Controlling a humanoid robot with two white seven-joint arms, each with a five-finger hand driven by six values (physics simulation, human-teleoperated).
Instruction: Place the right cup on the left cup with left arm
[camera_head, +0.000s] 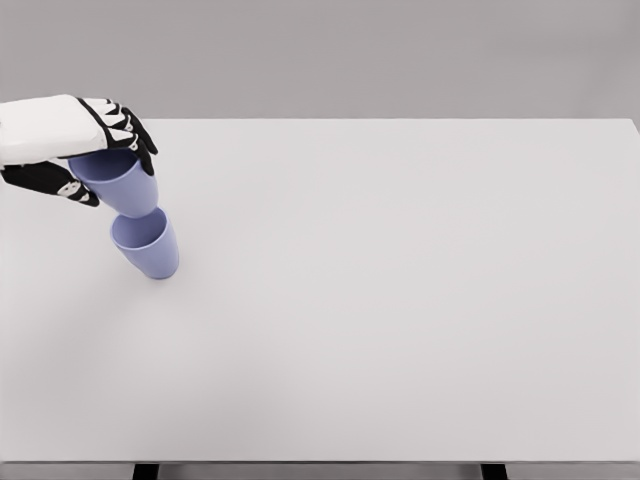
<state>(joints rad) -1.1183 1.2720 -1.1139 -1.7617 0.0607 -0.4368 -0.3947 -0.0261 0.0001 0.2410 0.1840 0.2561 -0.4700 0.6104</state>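
Two light purple cups show at the left of the head view. One cup (148, 245) stands upright on the white table (400, 300), its mouth open upward. The other cup (122, 182) hangs just above and behind it, its base close over the lower cup's rim. My left hand (95, 150) comes in from the left edge and is shut on this upper cup, fingers wrapped around its top. Whether the two cups touch cannot be told. The right arm is out of view.
The white table spreads wide to the right and front of the cups, with its far edge (400, 120) against a grey backdrop. Dark table legs (492, 471) peek out at the bottom edge.
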